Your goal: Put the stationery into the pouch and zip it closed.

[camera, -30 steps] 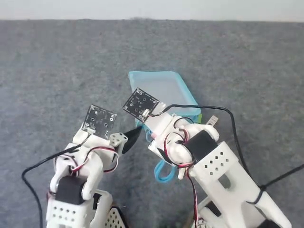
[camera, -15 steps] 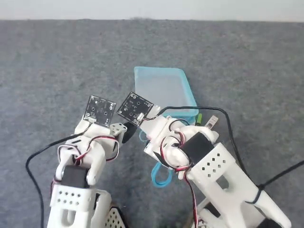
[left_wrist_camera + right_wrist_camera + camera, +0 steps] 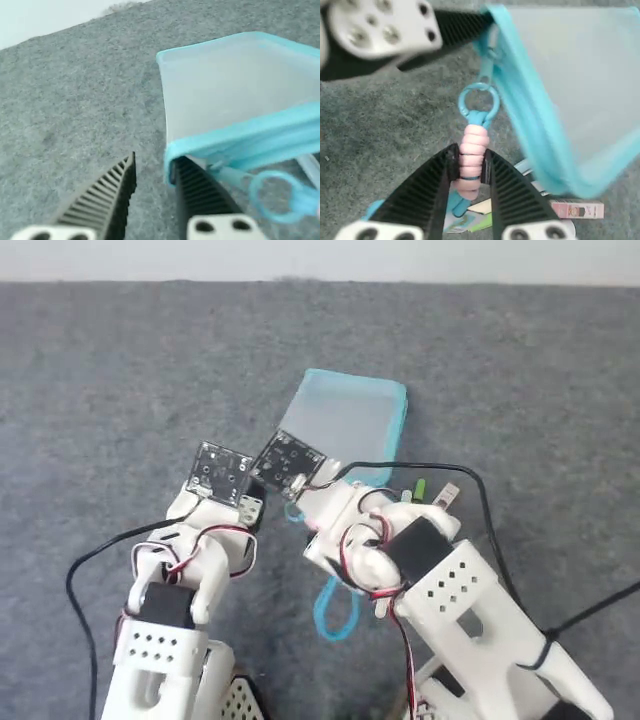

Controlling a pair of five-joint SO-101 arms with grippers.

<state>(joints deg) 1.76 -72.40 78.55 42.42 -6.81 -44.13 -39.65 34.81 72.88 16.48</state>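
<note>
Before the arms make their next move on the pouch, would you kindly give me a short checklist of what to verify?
1. Right pincer shut on the pink zipper pull: ok.
2. Left pincer clamped on the pouch corner: not ok; it is open, with the corner between its jaws.
3. All stationery inside: not ok; a pink-labelled item appears to lie outside, beside the pouch.
4. Zip closed: cannot tell.
</note>
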